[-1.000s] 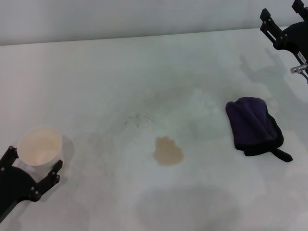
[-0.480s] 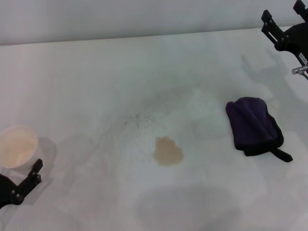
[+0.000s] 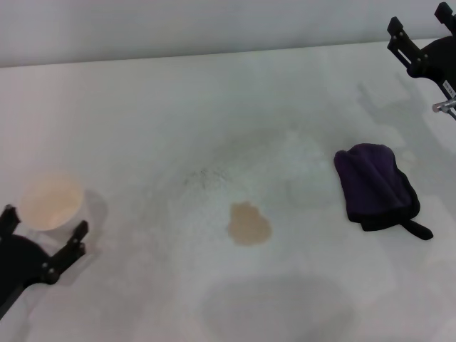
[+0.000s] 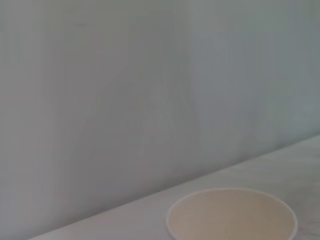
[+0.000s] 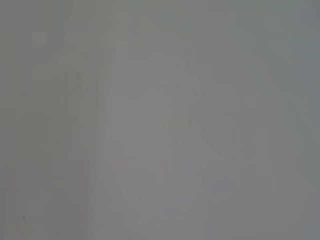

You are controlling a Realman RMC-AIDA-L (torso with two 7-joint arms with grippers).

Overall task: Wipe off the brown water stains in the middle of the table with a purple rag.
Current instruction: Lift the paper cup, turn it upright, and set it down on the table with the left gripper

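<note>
The brown water stains [image 3: 249, 224] form one tan blotch in the middle of the white table [image 3: 142, 121]. To their right, the folded purple rag [image 3: 376, 185] lies flat with nothing touching it. At the near left, my left gripper [image 3: 43, 222] is open around a white paper cup [image 3: 50, 203], one black finger on each side of it. The left wrist view shows the cup's mouth [image 4: 231, 215] close up. My right gripper [image 3: 417, 18] hangs open at the far right, behind the rag. The right wrist view shows only plain grey.
A patch of faint grey speckles [image 3: 206, 176] marks the tabletop just behind the stain. A pale wall runs along the table's far edge [image 3: 214, 53].
My left gripper swung left with the cup, then came back right and slightly farther from me. The right arm, rag and stain have not moved.
</note>
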